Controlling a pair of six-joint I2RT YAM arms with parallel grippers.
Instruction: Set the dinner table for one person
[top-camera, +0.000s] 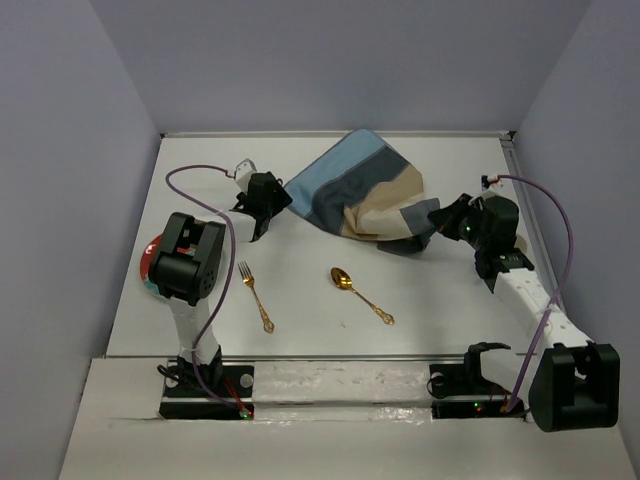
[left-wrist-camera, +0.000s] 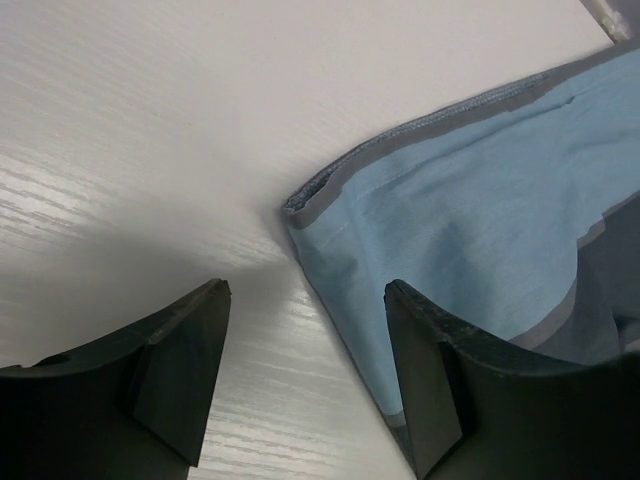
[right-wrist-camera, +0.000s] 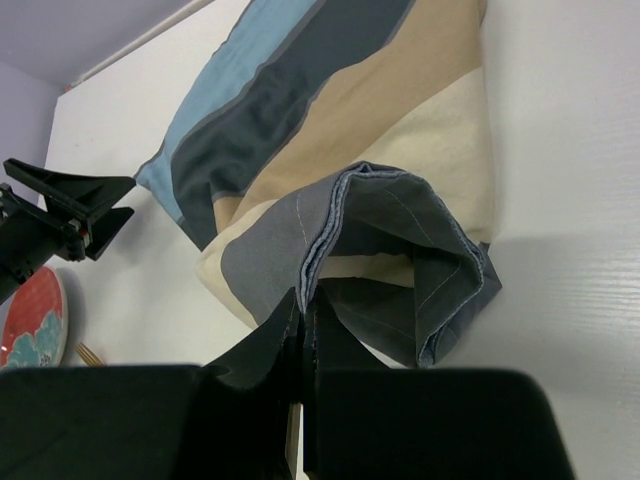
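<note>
- The white table (top-camera: 300, 335) lies flat under everything, with a gold fork (top-camera: 254, 296) and a gold spoon (top-camera: 360, 295) near its front.
- The right jaws are closed, pinching the striped cloth (top-camera: 360, 190).
- The left jaws are open at the cloth's blue corner.

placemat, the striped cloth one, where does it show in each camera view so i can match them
Top external: the placemat lies crumpled at upper centre.
Left wrist: its light blue corner fills the right half, above the open fingers.
Right wrist: it fills the centre and top, a grey fold pinched in the fingers.
Shared landmark: the left gripper, beside the light blue corner in all three.
</note>
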